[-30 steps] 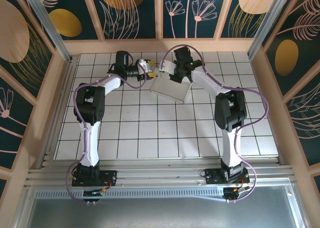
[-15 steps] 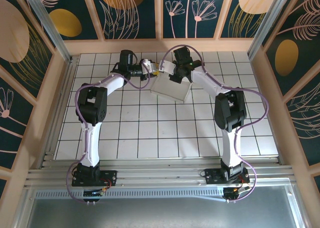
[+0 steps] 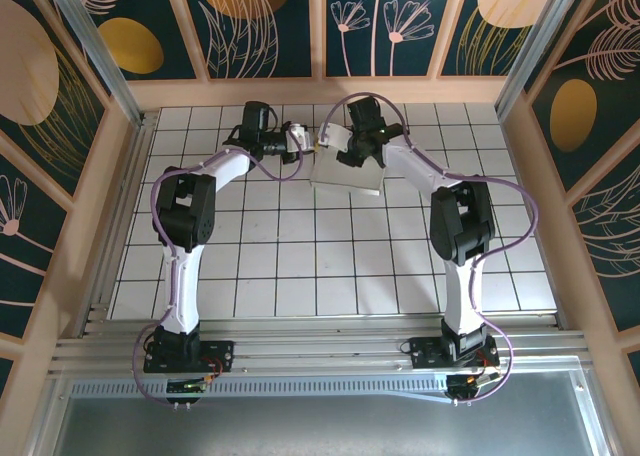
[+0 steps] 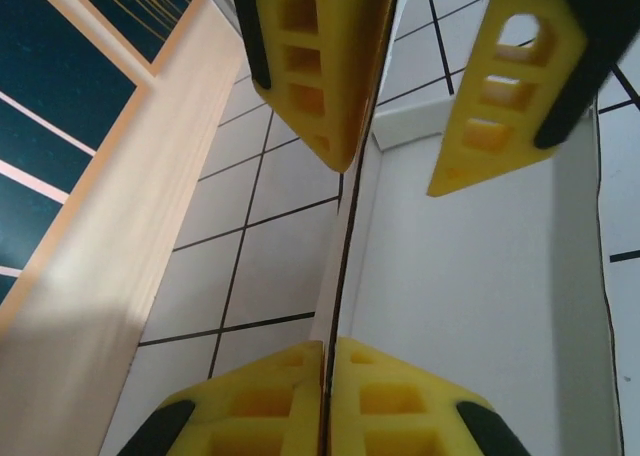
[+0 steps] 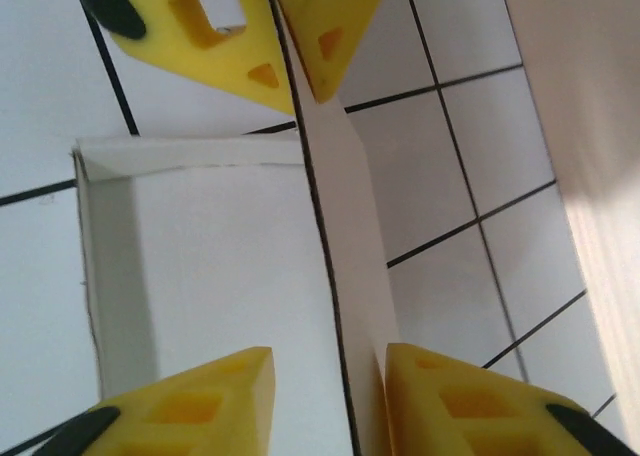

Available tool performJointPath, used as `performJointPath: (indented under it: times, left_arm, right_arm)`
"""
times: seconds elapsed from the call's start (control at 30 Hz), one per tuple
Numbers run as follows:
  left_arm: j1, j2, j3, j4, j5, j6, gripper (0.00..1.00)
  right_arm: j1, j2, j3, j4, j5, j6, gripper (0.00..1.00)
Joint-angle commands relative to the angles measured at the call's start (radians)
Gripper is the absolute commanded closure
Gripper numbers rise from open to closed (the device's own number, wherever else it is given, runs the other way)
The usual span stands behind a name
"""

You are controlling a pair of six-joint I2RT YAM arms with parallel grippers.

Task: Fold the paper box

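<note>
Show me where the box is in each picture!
Top view: box at the far middle of the tiles.
Left wrist: box on the right, its wall running up the middle.
Right wrist: box on the left, its wall running up the middle.
Shared landmark: white tiles with black lines.

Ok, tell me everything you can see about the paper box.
The paper box is plain white thin card, a shallow open tray with low upright walls, at the far middle of the tiled table. The left gripper is shut on one side wall; the right gripper stands open astride that same wall.
</note>
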Motion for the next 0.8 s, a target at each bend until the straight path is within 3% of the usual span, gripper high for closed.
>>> performJointPath:
  times: [0.0, 0.07, 0.13, 0.27, 0.33, 0.43, 0.53, 0.6, 0.77]
  left_arm:
    - [-0.009, -0.009, -0.006, -0.045, -0.002, 0.033, 0.92]
    - [-0.01, -0.019, -0.006, -0.055, -0.011, 0.032, 0.91]
    - [-0.011, -0.031, -0.006, -0.075, -0.023, 0.031, 0.9]
    - [-0.018, -0.051, 0.006, -0.14, -0.062, 0.033, 0.89]
    - [-0.023, -0.059, 0.016, -0.175, -0.091, 0.025, 0.89]
    - [-0.03, -0.075, 0.022, -0.198, -0.138, -0.016, 0.87]
    - [-0.037, -0.09, 0.041, -0.226, -0.16, -0.066, 0.84]
    - [-0.042, -0.09, 0.067, -0.258, -0.166, -0.096, 0.83]
    - [-0.047, -0.082, 0.088, -0.289, -0.178, -0.15, 0.82]
  right_arm:
    - [0.014, -0.117, -0.055, 0.058, -0.061, 0.067, 0.54]
    - [0.006, -0.17, -0.1, 0.12, -0.082, 0.129, 0.47]
    - [-0.009, -0.232, -0.154, 0.186, -0.117, 0.235, 0.2]
    - [-0.076, -0.391, -0.337, 0.424, -0.218, 0.481, 0.02]
    - [-0.129, -0.482, -0.457, 0.592, -0.223, 0.725, 0.01]
    - [-0.266, -0.537, -0.54, 0.659, -0.238, 1.196, 0.01]
    - [-0.421, -0.467, -0.551, 0.606, -0.436, 1.585, 0.18]
    - [-0.471, -0.393, -0.526, 0.532, -0.508, 1.696, 0.27]
    - [-0.492, -0.27, -0.478, 0.417, -0.48, 1.793, 0.28]
